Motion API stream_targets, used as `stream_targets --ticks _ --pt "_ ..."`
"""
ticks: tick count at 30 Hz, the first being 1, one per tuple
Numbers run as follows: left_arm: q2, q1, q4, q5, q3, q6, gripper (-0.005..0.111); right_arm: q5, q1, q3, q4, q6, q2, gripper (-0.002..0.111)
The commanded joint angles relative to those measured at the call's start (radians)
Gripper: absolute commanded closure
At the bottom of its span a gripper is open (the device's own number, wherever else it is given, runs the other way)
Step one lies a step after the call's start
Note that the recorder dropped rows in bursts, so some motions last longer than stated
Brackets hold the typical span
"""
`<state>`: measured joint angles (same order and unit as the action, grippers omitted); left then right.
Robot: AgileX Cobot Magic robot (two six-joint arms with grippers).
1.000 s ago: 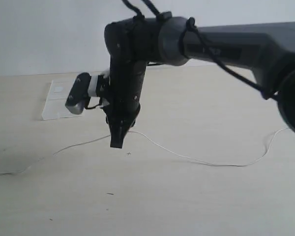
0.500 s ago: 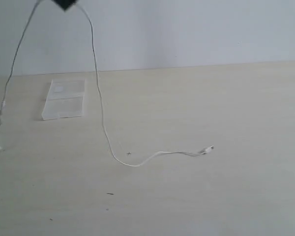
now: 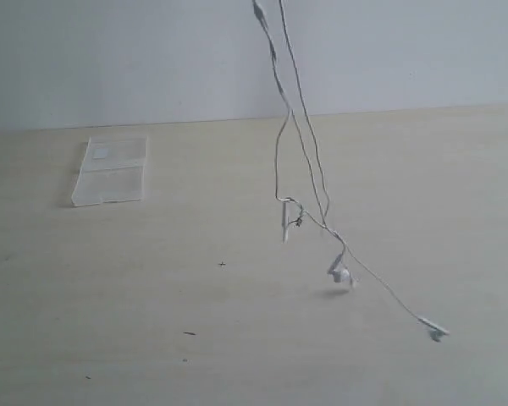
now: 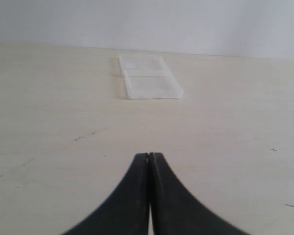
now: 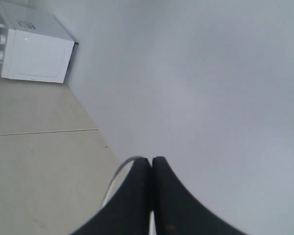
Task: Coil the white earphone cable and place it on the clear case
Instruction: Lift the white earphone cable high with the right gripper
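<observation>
The white earphone cable [image 3: 285, 222] hangs from above the exterior view's top edge in two strands. An earbud [image 3: 339, 272] dangles just over the table, and another white end [image 3: 434, 329] rests low at the right. My right gripper [image 5: 151, 159] is shut on the cable, a loop of which [image 5: 116, 173] curves out beside one finger; this gripper is out of the exterior view. The clear case [image 3: 110, 172] lies flat at the back left, apart from the cable. My left gripper [image 4: 149, 155] is shut with nothing in it, low over the table, with the case [image 4: 148, 83] ahead of it.
The light wooden table [image 3: 152, 338] carries a few small dark specks [image 3: 190, 333]. A pale wall [image 3: 406, 51] rises behind its far edge. The right wrist view shows a white box-like appliance [image 5: 34, 49] on the table by that wall.
The right arm was low over the cable lying on the table, then rose out of the exterior view. The cable has been lifted and carried right, and now hangs mid-frame with its ends dangling.
</observation>
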<state>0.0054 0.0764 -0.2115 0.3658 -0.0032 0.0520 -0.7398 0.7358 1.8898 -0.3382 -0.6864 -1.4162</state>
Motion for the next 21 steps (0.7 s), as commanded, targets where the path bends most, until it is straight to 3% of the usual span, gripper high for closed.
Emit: stream_targets --ticks 1,21 --pt "-0.005 0.0 -0.008 -0.004 0.003 0.0 0.107 0.031 -0.003 0.002 0.02 0.009 0.012 0.108" --pt "-0.005 0.0 0.007 -0.004 0.003 0.0 0.107 -0.035 -0.003 0.144 0.026 0.112 0.021 0.108"
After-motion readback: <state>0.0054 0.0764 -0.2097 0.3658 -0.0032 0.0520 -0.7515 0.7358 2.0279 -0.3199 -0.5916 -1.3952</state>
